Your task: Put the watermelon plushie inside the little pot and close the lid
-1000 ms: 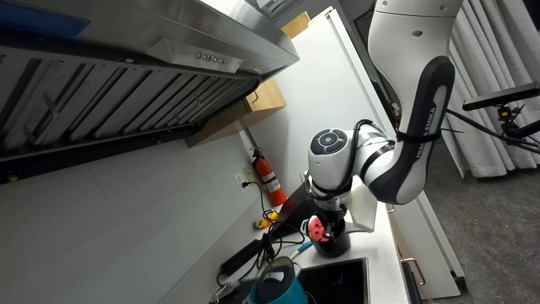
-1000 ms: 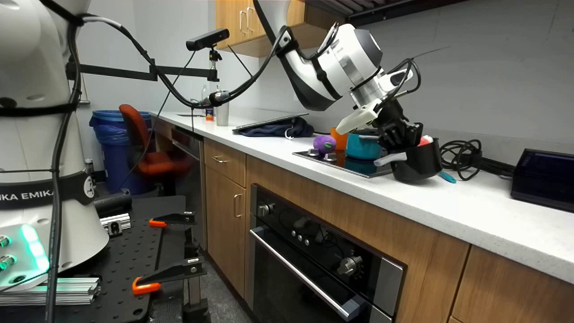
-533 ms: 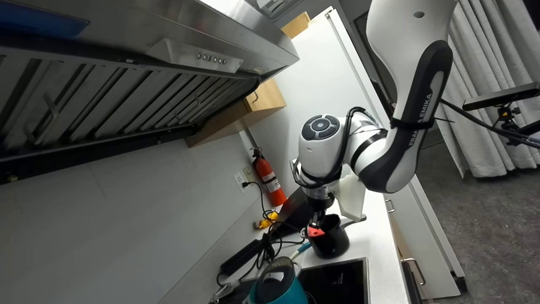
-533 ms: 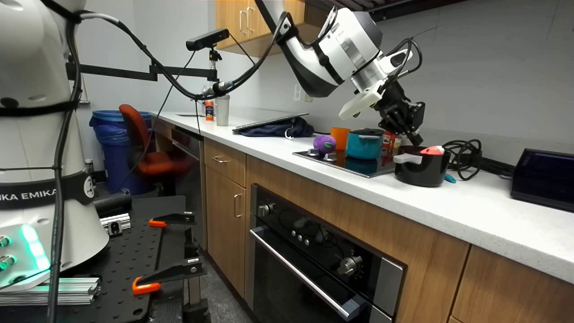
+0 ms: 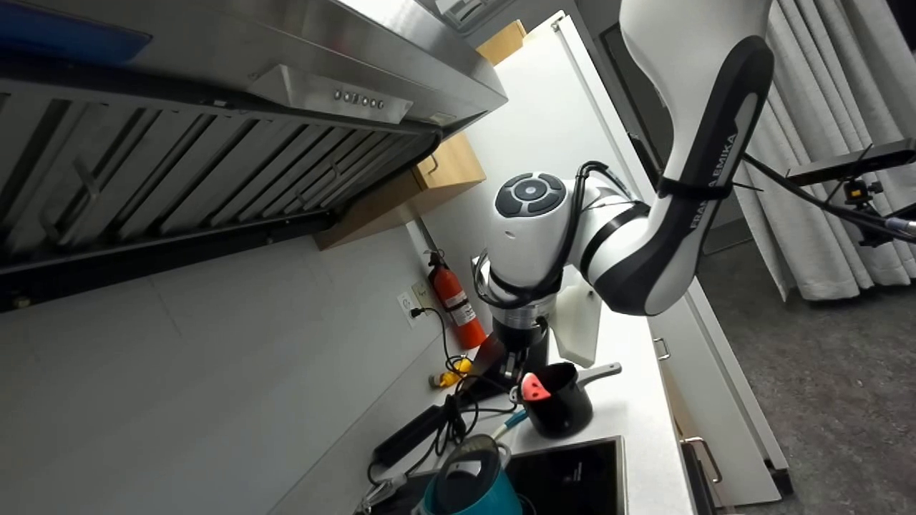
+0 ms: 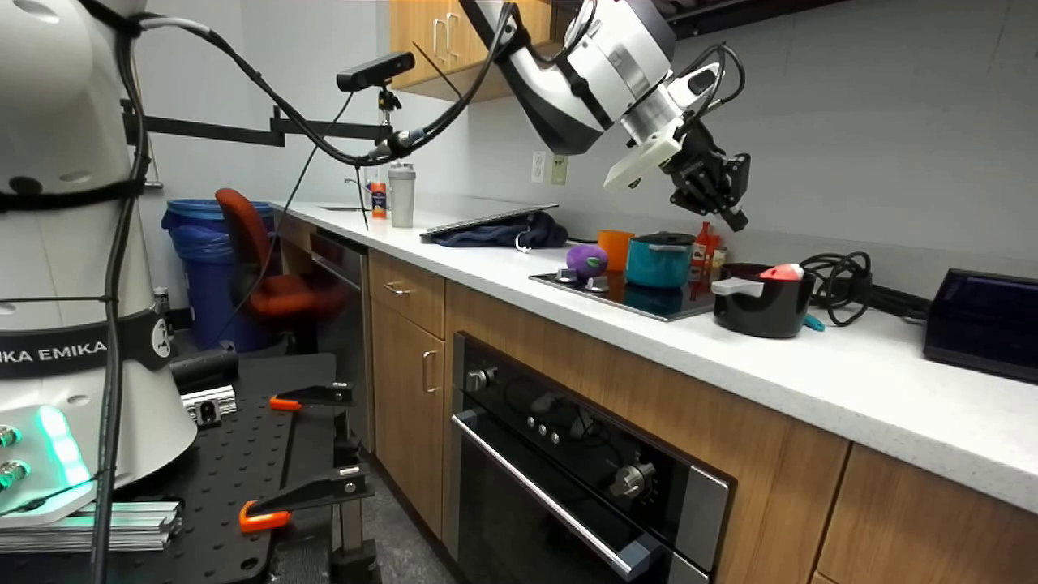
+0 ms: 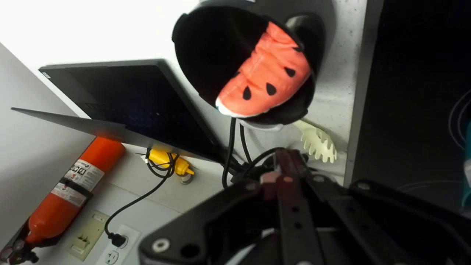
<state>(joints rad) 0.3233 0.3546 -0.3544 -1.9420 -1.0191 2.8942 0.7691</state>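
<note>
The red-pink watermelon plushie [image 7: 266,81] with dark seeds leans on edge inside the little black pot [image 7: 213,48], against one side. In both exterior views a part of the plushie [image 5: 534,387] [image 6: 781,272] sticks up above the pot's rim. The pot [image 5: 562,415] [image 6: 762,312] stands upright on the counter with its grey handle out to one side. My gripper [image 7: 290,154] is shut with nothing between its fingertips. It hangs above and beside the pot, apart from it, as both exterior views show [image 5: 512,368] [image 6: 736,221]. I cannot make out a lid for the little pot.
A teal pot [image 6: 658,264] with a dark lid stands on the black cooktop [image 5: 572,476]. A purple plush ball [image 6: 587,261] and an orange cup [image 6: 616,250] are near it. Cables [image 6: 839,280], a pasta spoon [image 7: 320,145] and a laptop [image 7: 140,106] lie around the little pot.
My gripper has risen out of the pot and moved up and away from it. The pot was tilted and now stands flat. The plushie has stayed in the pot.
</note>
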